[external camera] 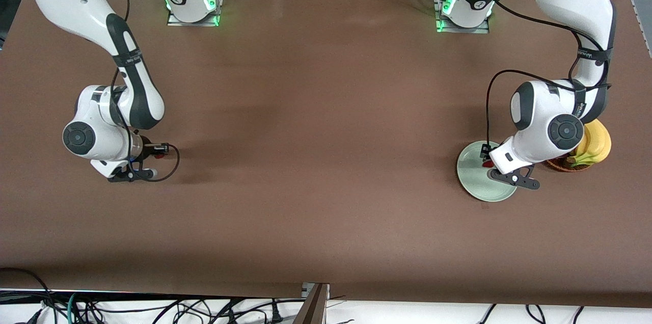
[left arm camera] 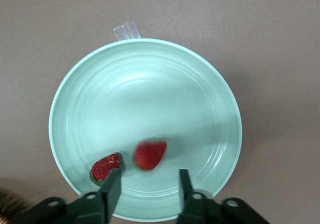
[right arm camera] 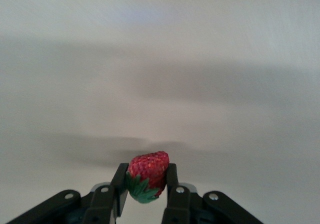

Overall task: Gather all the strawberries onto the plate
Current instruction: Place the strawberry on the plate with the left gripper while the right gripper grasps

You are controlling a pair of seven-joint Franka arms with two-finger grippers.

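The pale mint-green plate (external camera: pixel 471 173) lies toward the left arm's end of the table. My left gripper (external camera: pixel 513 179) hangs over it, open and empty. In the left wrist view the plate (left arm camera: pixel 145 83) holds one strawberry (left arm camera: pixel 105 168) beside a finger, and a second, blurred strawberry (left arm camera: pixel 149 155) shows just past the open left gripper (left arm camera: pixel 150 176). A bit of red (external camera: pixel 486 163) shows on the plate under the hand. My right gripper (external camera: pixel 133 173) is above the table at the right arm's end. In the right wrist view it (right arm camera: pixel 146 178) is shut on the third strawberry (right arm camera: pixel 148 171), green cap toward the palm.
A brown wicker basket (external camera: pixel 560 165) with yellow bananas (external camera: pixel 593 148) stands right beside the plate, partly under the left arm's wrist. A piece of clear tape (left arm camera: pixel 126 31) sticks to the table at the plate's rim. Brown tabletop spreads between the two arms.
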